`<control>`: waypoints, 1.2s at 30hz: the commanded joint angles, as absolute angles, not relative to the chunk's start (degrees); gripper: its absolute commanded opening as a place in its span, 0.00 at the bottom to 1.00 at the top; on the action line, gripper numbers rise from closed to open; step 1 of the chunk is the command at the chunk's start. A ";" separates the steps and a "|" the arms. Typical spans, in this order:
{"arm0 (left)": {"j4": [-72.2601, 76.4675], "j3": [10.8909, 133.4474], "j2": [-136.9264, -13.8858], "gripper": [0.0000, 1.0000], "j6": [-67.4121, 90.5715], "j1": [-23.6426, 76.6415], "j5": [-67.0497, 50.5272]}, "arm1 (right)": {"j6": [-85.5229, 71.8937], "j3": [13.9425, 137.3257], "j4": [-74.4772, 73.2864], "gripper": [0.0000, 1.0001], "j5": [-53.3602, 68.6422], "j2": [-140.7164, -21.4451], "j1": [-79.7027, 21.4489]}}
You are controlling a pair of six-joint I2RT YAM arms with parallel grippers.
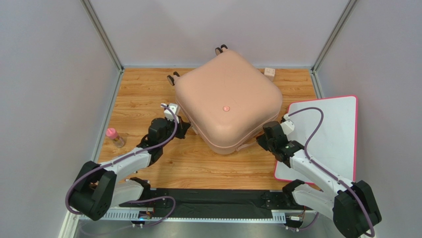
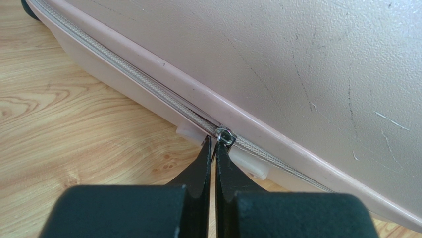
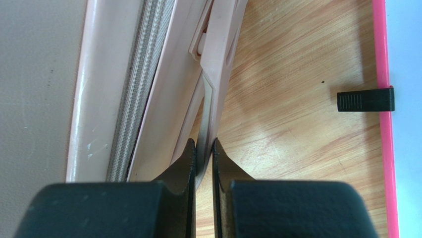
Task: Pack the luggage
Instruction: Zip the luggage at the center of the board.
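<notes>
The luggage (image 1: 227, 101) lies shut on the table (image 1: 143, 94); zipping looks like the step; left gripper (image 2: 213, 144) pinches the zip pull (image 2: 225, 135); right gripper (image 3: 204, 145) pinches the handle (image 3: 214, 74); next, I think, drag the zip along.

Bright, even, diffuse overhead light in all 3 views. Soft shadow under luggage (image 1: 225, 106) on wooden table (image 1: 133, 99). Mild sheen on shell, no harsh glare. Top view sharp. Wrist views: left gripper's fingers (image 2: 198, 173) soft up close, zipper (image 2: 124, 67) crisp, white board (image 3: 408, 99) tinted bluish.
</notes>
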State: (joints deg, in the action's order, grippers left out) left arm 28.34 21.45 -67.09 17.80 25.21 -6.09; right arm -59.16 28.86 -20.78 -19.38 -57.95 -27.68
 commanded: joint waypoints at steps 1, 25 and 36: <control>26.99 24.08 -67.68 0.00 15.82 18.02 12.66 | -55.37 28.92 -25.13 0.00 -30.67 -57.92 -26.28; 28.99 22.16 -63.64 0.05 18.64 10.28 -9.03 | -51.43 29.79 -23.56 0.00 -30.41 -58.18 -25.93; 33.13 17.40 -60.82 0.55 13.63 18.17 -28.13 | -45.19 31.64 -22.86 0.00 -27.34 -61.95 -18.02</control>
State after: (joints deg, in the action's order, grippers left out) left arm 28.73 18.02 -62.57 17.28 13.76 -21.78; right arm -51.37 30.09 -20.95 -23.86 -59.40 -21.56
